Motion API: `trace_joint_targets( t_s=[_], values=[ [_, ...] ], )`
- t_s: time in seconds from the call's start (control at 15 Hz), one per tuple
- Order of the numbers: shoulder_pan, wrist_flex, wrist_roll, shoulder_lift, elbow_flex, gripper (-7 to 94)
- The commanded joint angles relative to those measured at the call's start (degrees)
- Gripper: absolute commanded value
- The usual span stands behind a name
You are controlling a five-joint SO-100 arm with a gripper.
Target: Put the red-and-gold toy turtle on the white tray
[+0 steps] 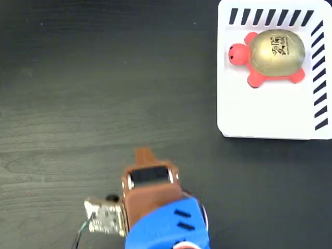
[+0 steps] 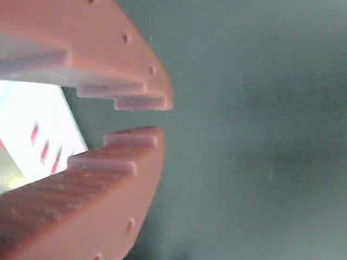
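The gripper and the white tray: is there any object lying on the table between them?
No. In the fixed view, only bare dark table lies between the gripper and the white tray; the red-and-gold toy turtle already sits on the tray.

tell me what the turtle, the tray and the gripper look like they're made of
Red-and-gold toy turtle: probably soft rubber or plastic; glossy metallic-gold shell, matte coral limbs.
White tray: seems smooth plastic or coated board, slots cut through its sides.
Gripper: brown 3D-printed-looking plastic, matte, with stepped ridges.
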Motion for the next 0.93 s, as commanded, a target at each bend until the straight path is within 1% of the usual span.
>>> trace_joint_targets(
  t_s=[0.0,0.27,0.87],
  values=[
    [-0.88,4.13,0.44,2.02,0.18,0],
    [0.35,3.08,2.02,2.20,3.43,0],
    [-0.18,3.08,1.23,2.20,3.43,0]
  ],
)
